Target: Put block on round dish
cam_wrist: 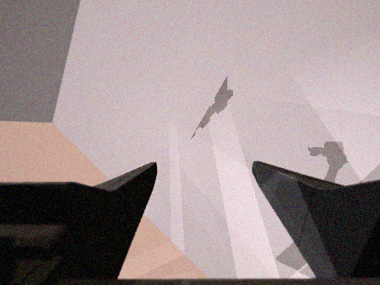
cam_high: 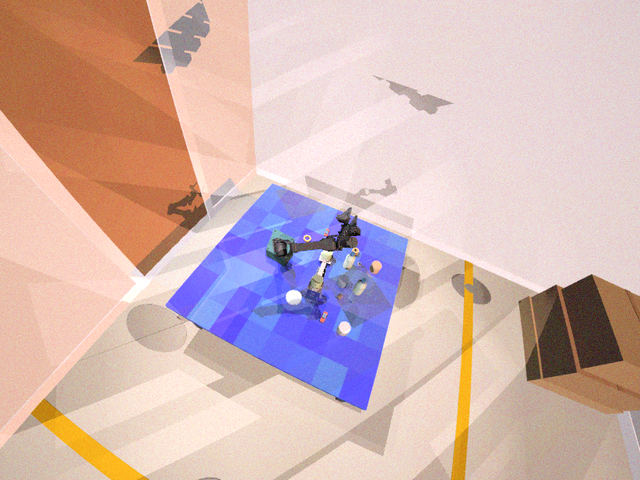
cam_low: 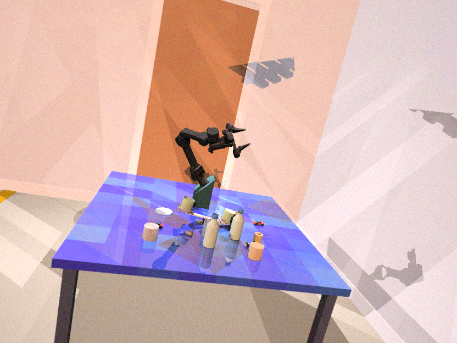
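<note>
My gripper [cam_high: 351,213] [cam_low: 247,137] [cam_wrist: 204,166] is open and empty, raised high above the table and pointing away from it. One olive cup [cam_high: 316,283] [cam_low: 187,204] stands on the balance beam [cam_high: 321,268] [cam_low: 201,215] at its left end in the exterior view. The matching cup [cam_high: 325,255] [cam_low: 228,215] stands on the other end. The beam looks tilted, with this second cup's end lower. The hidden block cannot be seen. The white round dish [cam_high: 293,297] [cam_low: 163,211] lies flat beside the first cup's end, with nothing seen on it.
Two bottles [cam_high: 349,261] [cam_high: 360,286] [cam_low: 210,232] [cam_low: 236,226] stand close to the balance. A pink-white cylinder [cam_high: 343,328] [cam_low: 150,232], an orange cylinder [cam_high: 375,267] [cam_low: 255,251], a small brown piece [cam_high: 339,296] [cam_low: 189,232] and toy cars [cam_high: 323,316] [cam_low: 258,222] are also on the table.
</note>
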Controlling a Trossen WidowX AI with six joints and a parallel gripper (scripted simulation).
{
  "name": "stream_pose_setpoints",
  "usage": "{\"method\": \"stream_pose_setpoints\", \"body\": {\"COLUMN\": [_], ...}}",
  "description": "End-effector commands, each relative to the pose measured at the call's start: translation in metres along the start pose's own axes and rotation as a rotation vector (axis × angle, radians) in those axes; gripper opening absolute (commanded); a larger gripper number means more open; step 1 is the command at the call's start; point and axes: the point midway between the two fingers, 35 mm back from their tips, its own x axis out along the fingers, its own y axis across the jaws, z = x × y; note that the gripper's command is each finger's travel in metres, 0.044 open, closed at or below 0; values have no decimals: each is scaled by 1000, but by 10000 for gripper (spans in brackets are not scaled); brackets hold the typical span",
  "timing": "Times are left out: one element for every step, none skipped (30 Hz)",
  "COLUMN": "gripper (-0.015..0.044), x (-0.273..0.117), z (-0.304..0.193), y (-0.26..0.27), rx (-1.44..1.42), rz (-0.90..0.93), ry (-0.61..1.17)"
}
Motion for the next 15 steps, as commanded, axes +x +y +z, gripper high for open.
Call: {"method": "stream_pose_setpoints", "body": {"gripper": [426, 440, 440, 440, 440, 440, 440, 440, 440, 440, 440, 440, 440, 440, 440], "x": [0, 1, 3, 4, 5, 6, 7, 8, 8, 9, 9, 9, 8, 8, 7], "z": [-1, -3, -7, -11, -16, -20, -25, -30, -35, -41, -46, -51, -56, -62, -67], "y": [0, -1, -3, -5, -8, -10, -12, -15, -17, -20, -22, -25, -27, -30, -32], "rx": [2, 8, 17, 27, 38, 47, 57, 65, 74, 81, 89, 95, 102, 107, 112], "rz": [-5, -18, -41, -70, -98, -127, -156, -185, -214, -243, -273, -303, -333, -363, -393], "ry": [0, 0, 1, 1, 2, 3, 4, 6, 7, 9, 11, 13, 15, 17, 19]}}
